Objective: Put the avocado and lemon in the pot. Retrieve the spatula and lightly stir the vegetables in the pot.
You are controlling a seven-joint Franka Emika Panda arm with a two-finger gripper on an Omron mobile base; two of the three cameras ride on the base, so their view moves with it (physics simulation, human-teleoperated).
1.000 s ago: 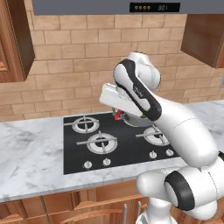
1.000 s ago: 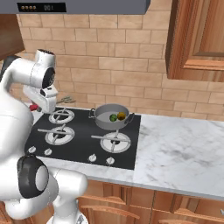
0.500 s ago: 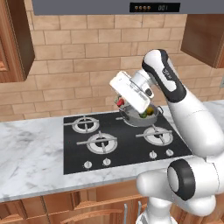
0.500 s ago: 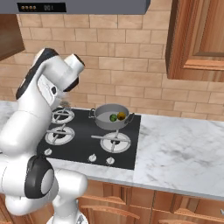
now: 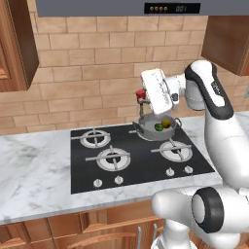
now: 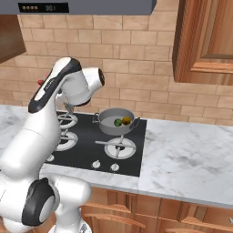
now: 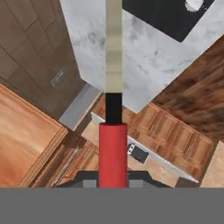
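Up at the back right burner of the hob sits the pot, and it's already got both bits of produce in it: the yellow lemon and a green thing that I'd guess is the avocado, lying side by side and touching or nearly so. So the loading part looks done to me and we're on the stirring bit. The arm is raised with its hand swung up over the hob to the pot's left, and the gripper is carrying the spatula. From the hand camera you can see the red handle running straight out from between the fingers, with a short dark neck and then a pale strip going on past it, which I take to be the head seen edge-on. The fingers look clamped on the red handle down at its butt end, though the tips themselves are mostly hidden under it. In the left base view a bit of red pokes out by the hand, and the head isn't down in the pot yet as far as I can tell. Holding it by the far end makes sense, it gives max reach into the pot without the hand bumping the rim. Pot's shallow though, so a heavy sweep could flick the lemon out onto the worktop.
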